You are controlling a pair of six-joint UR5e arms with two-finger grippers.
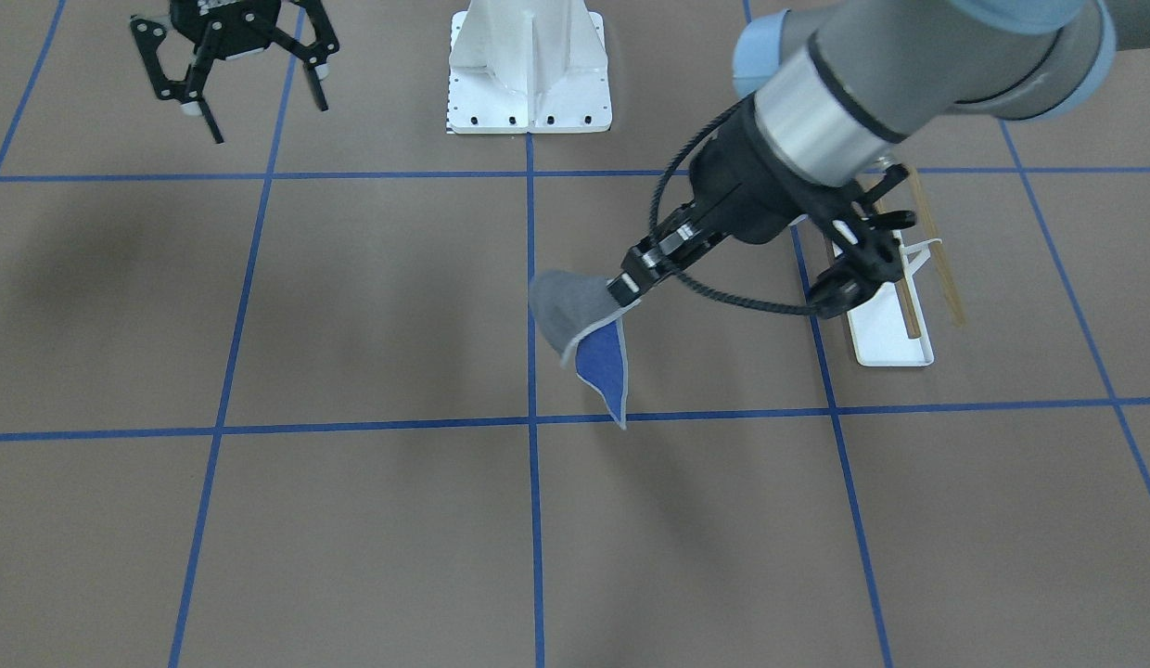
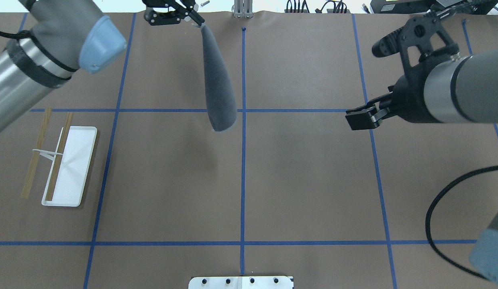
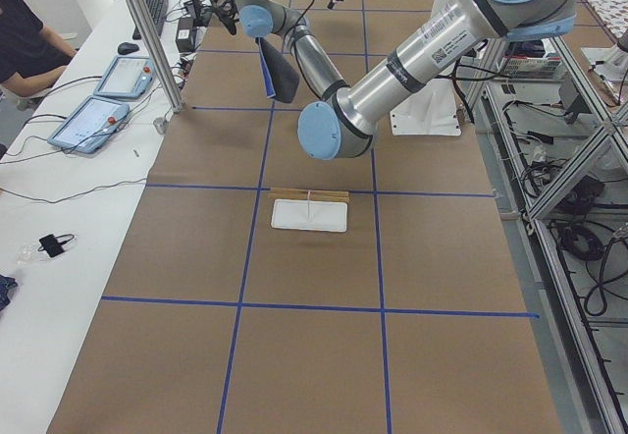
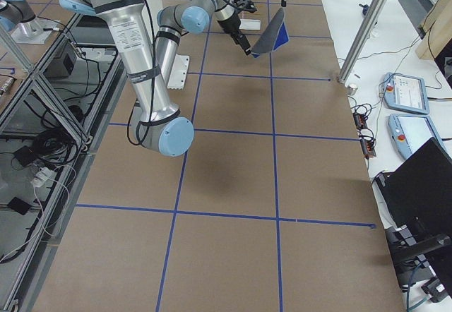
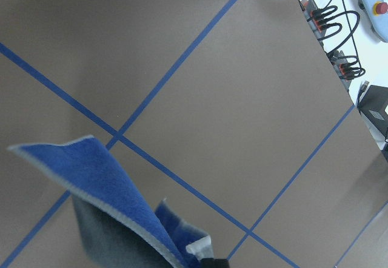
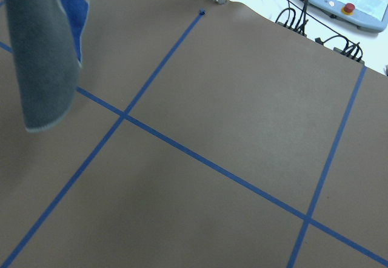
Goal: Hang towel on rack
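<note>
The rack (image 2: 78, 160) stands on the worktop (image 2: 305, 180) at the robot's left, its rods (image 2: 58, 156) running near to far. Farther out, toward the middle, the left tool (image 1: 624, 288) pinches one corner of the towel (image 2: 219, 92), which hangs free. The carry should run back and leftward. The right tool (image 1: 260, 104) gapes empty, well apart.

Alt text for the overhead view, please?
The left gripper, at the table's far edge, pinches one end of the towel in its jaws; the towel hangs long and narrow, grey side showing, beside the centre line. The rack stands at left with bare rods; the right arm reaches in from the right.
</note>
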